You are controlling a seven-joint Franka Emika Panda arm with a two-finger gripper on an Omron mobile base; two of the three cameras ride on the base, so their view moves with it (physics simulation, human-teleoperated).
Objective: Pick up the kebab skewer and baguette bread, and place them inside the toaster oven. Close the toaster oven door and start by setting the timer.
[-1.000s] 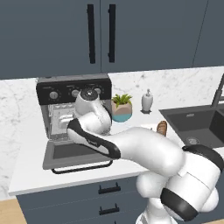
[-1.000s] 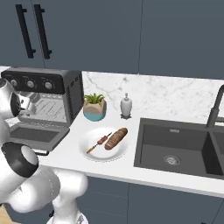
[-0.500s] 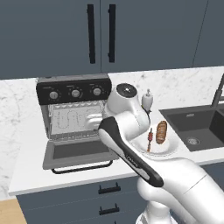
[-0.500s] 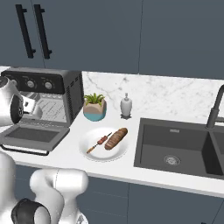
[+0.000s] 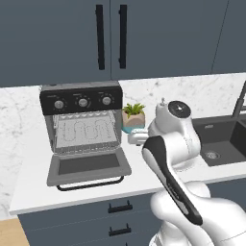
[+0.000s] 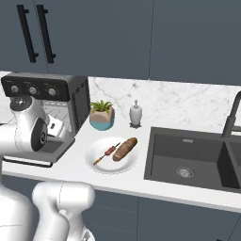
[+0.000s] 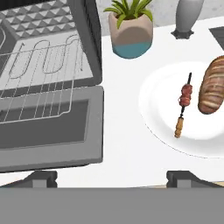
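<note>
Approach step under way: gripper [image 7: 112,179] held wide, empty, above counter. Skewer [image 7: 183,106] and baguette [image 7: 212,84] seen on plate [image 7: 153,87] at 2 o'clock (oven [image 5: 81,126] door [image 5: 88,166] already down). Descent over skewer called for next.

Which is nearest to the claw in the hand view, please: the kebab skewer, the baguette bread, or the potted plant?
From the open claw at the bottom of the hand view:
1. Kebab skewer, on the white plate, up and right.
2. Baguette bread, just beyond the skewer at the plate's right side.
3. Potted plant, farthest, at the top beside the toaster oven.
</note>
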